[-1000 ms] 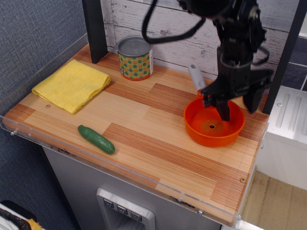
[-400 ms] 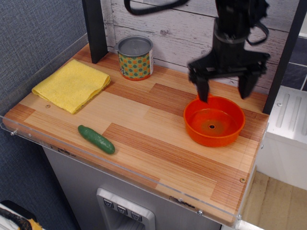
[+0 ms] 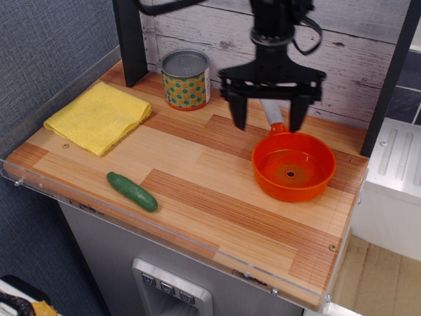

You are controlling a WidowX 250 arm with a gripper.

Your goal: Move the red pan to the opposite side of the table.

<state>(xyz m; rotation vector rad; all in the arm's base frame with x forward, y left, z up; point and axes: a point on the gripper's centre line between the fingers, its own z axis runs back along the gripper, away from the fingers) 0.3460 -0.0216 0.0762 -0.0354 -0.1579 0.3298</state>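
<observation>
The red pan (image 3: 293, 167) sits on the right side of the wooden table (image 3: 197, 191), near the back. Its light grey handle (image 3: 270, 112) points toward the back wall and shows between the fingers. My gripper (image 3: 268, 117) is open and empty, raised above the table just behind and left of the pan's bowl. Its two black fingers (image 3: 237, 110) stand wide apart, one on each side of the handle. I cannot tell how high above the handle it hangs.
A patterned tin can (image 3: 185, 79) stands at the back, left of the gripper. A folded yellow cloth (image 3: 99, 116) lies at the left. A green cucumber (image 3: 131, 191) lies near the front left edge. A black post (image 3: 130, 41) rises at the back left.
The gripper has let go of the pan, risen, opened wide and moved left and back. The pan has stayed in place on the right side.
</observation>
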